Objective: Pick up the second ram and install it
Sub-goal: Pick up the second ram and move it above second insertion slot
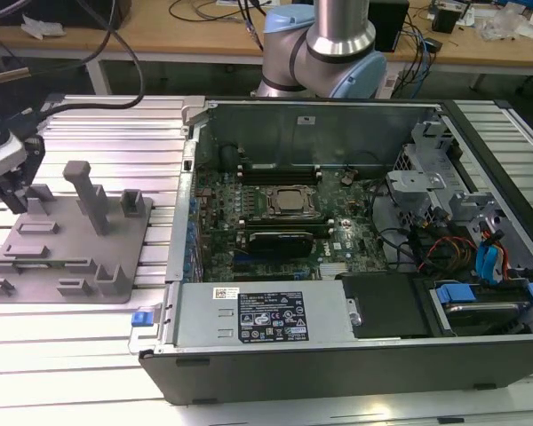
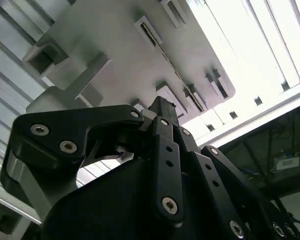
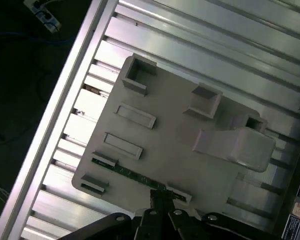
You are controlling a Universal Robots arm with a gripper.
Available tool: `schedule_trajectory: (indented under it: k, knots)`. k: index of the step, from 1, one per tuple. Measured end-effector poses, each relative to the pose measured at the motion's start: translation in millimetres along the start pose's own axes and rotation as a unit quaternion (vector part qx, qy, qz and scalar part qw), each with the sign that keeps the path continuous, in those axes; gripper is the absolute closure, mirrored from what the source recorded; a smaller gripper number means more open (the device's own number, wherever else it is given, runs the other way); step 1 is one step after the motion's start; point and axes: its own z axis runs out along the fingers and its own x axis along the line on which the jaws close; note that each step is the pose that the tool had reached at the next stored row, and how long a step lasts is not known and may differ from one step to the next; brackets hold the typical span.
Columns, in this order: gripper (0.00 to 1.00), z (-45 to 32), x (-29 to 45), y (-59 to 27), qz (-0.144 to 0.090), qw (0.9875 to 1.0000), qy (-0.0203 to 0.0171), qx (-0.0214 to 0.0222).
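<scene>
The second ram (image 3: 132,174) is a thin green stick standing on edge between two small brackets of the grey holder plate (image 3: 170,130). In the first wrist view my gripper (image 3: 160,201) hangs right over the stick, toward one of its ends. In the second wrist view the black fingers (image 2: 165,145) meet at one tip, shut, with nothing between them. In the exterior view the gripper (image 1: 16,197) hovers above the holder plate (image 1: 71,244) at that view's left, clear of its surface.
An open computer case (image 1: 355,240) with its motherboard (image 1: 284,213) lies at the exterior view's right. A tall grey post (image 1: 91,197) and several low brackets rise from the plate. Ribbed aluminium table (image 1: 115,124) runs under everything; the arm's base (image 1: 329,53) stands behind the case.
</scene>
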Motion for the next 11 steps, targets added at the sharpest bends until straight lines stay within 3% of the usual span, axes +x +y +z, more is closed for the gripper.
schedule_trajectory:
  k: [4, 6, 9, 11]
  knots:
    - [0.92, 0.2, 0.0, 0.0, -0.038, 0.9993, 0.0023, 0.0001]
    - [0.92, 0.5, 0.0, 0.0, -0.075, 0.9972, 0.0044, 0.0002]
    - [0.92, 1.3, 0.0, -0.1, -0.127, 0.9918, 0.007, -0.0005]
    - [0.92, 2.5, 0.1, -0.1, -0.167, 0.986, 0.0087, -0.0014]
